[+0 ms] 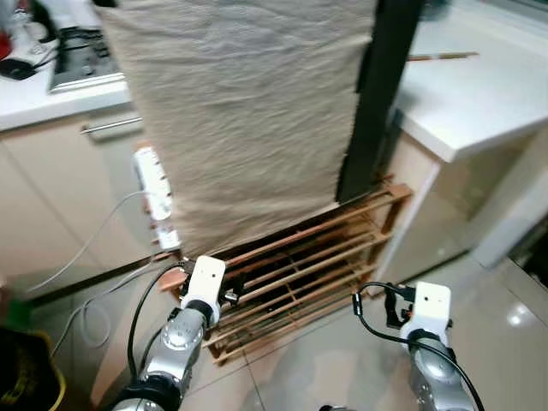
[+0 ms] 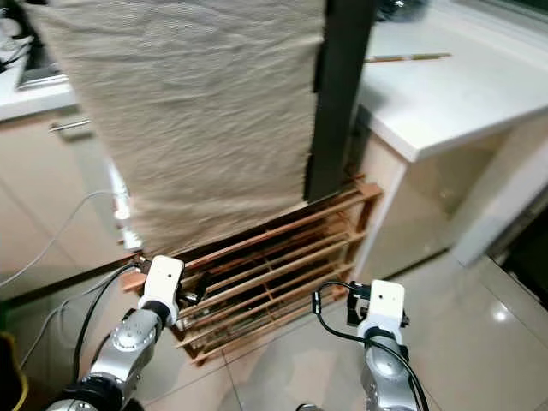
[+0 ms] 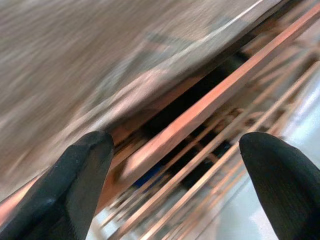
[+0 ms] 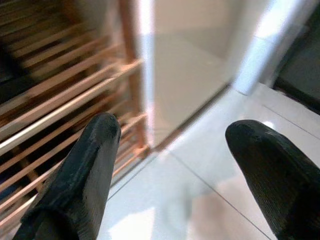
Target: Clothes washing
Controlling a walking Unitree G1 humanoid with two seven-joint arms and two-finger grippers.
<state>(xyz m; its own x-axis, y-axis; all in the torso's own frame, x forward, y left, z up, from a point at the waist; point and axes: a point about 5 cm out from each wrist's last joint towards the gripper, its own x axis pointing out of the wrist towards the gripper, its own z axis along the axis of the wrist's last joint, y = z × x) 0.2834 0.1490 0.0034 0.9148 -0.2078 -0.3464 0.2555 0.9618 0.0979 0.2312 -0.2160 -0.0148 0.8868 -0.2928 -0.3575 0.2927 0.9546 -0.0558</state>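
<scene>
A large beige cloth [image 1: 248, 111] hangs down from the top of the head views, and its lower edge ends just above a slatted wooden rack [image 1: 325, 248] on the floor. My left gripper [image 3: 175, 150] is open at the rack's top left corner. The cloth's hem and the rack's top rail lie between its black fingers [image 3: 75, 180]. My right gripper [image 4: 175, 140] is open and empty. It hovers over the tiled floor near the rack's right end post [image 4: 131, 65].
A white power strip [image 1: 157, 197] with trailing cables hangs left of the cloth, against a cabinet with a bar handle [image 1: 111, 126]. A dark upright panel [image 1: 377, 94] and a white counter [image 1: 479, 94] stand on the right. A black bin [image 1: 26, 377] sits at bottom left.
</scene>
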